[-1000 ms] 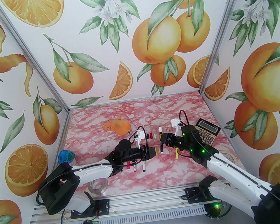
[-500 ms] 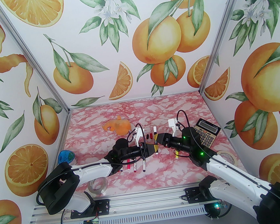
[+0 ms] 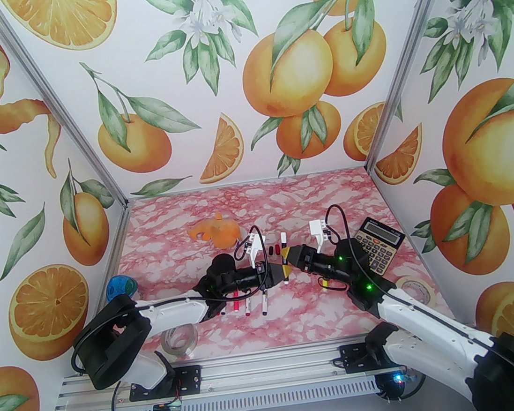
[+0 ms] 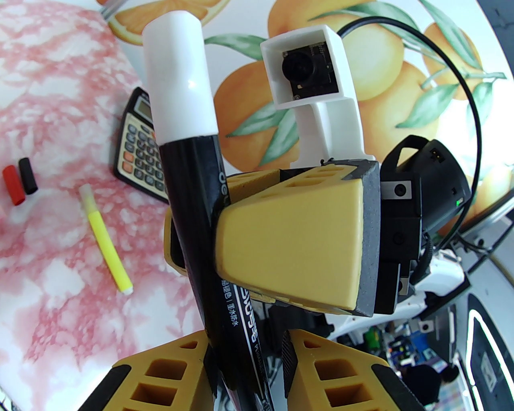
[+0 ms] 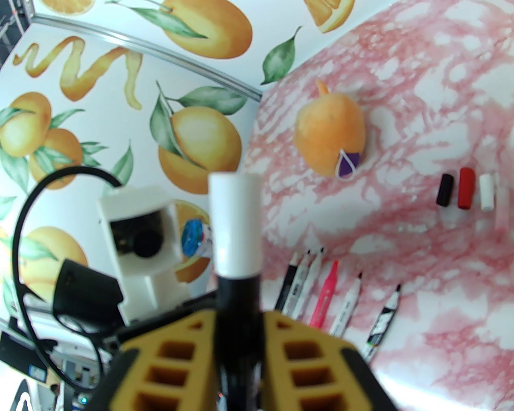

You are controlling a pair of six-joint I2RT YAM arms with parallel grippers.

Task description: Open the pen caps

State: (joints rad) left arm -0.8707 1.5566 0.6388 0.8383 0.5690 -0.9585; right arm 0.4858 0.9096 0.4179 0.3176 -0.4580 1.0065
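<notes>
A black pen [image 4: 192, 208] with a white pen cap [image 4: 176, 72] on its far end stands upright between the two arms above the table middle [image 3: 285, 257]. My right gripper [image 5: 237, 321] is shut on its barrel just under the cap [image 5: 235, 224]. My left gripper [image 4: 245, 353] flanks the lower barrel closely; whether its pads press the pen is unclear. Loose pen caps in black [image 5: 444, 189], red [image 5: 466, 188] and white [image 5: 486, 192] lie side by side on the table. Several pens [image 5: 329, 297] lie in a row under my left arm [image 3: 247, 305].
A yellow pen [image 4: 106, 241] lies under the right arm. A calculator [image 3: 378, 244] sits at the right, an orange plush [image 3: 216, 234] behind the middle. Tape rolls lie near left [image 3: 179, 341] and near right [image 3: 415, 288]. A blue object [image 3: 122, 287] sits by the left wall.
The right gripper has carried the pen leftward to the left gripper. The left gripper's jaws have narrowed around the lower barrel.
</notes>
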